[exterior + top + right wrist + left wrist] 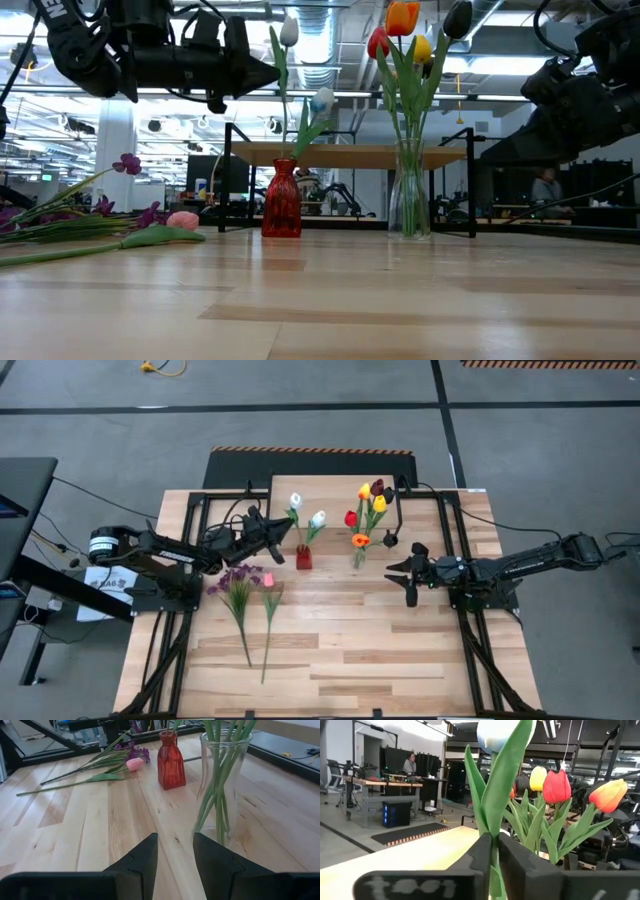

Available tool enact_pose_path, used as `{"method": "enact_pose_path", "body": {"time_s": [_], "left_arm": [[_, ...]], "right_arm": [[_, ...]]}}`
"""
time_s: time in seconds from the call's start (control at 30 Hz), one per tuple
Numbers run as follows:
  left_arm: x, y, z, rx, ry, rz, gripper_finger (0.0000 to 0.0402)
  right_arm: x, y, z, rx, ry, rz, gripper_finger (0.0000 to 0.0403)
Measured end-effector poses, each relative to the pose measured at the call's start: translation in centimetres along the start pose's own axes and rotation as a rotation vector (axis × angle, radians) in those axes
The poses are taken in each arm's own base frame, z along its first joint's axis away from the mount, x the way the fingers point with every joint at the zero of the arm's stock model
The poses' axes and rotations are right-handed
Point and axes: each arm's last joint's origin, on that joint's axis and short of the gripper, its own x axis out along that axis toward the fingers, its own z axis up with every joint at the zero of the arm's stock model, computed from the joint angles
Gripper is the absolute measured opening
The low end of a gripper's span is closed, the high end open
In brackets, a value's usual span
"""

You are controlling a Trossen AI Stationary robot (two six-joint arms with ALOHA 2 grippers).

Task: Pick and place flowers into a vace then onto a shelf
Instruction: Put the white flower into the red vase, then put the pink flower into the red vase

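Observation:
A red vase (303,556) (282,200) holds two white tulips (318,518). My left gripper (281,540) (272,72) (493,855) is high beside it, shut on the taller white tulip (288,30). A clear vase (358,557) (408,200) (225,780) holds red, orange, yellow and maroon tulips (370,500). My right gripper (402,572) (175,855) is open, low over the table just right of the clear vase. Purple sprigs (238,578) and a pink tulip (268,582) lie flat on the table. The shelf (335,490) (350,155) stands behind the vases. My left gripper pinches the taller white tulip's stem and leaf (495,827) between its two fingers, well below the head (495,735). The fingers come level from the table's left, across the stem. The tulip stands about upright, its lower end down in the red vase.
The shelf's black legs (232,175) stand close behind both vases. Black frame rails (455,560) run along the table's left and right sides. Bare tabletop (350,650) lies toward the near edge.

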Motion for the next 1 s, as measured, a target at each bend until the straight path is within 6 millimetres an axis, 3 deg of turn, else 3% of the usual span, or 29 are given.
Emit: {"method": "enact_pose_path", "body": {"time_s": [0.47, 0.73, 1.0], "left_arm": [[-0.5, -1.0, -1.4, -0.057, 0.151, -0.026, 0.0138], [-1.7, -2.7, -0.6, -0.077, 0.221, -0.096, 0.0144], [-5.3, -4.9, 1.6, -0.163, 0.365, -0.213, 0.0142]], "right_arm": [[-0.1, 0.5, -0.2, -0.008, 0.018, 0.040, 0.0118], [-0.1, 0.5, -0.3, -0.010, 0.026, 0.040, 0.0118], [-0.1, 0.5, -0.4, -0.013, 0.033, 0.038, 0.0118]]}}
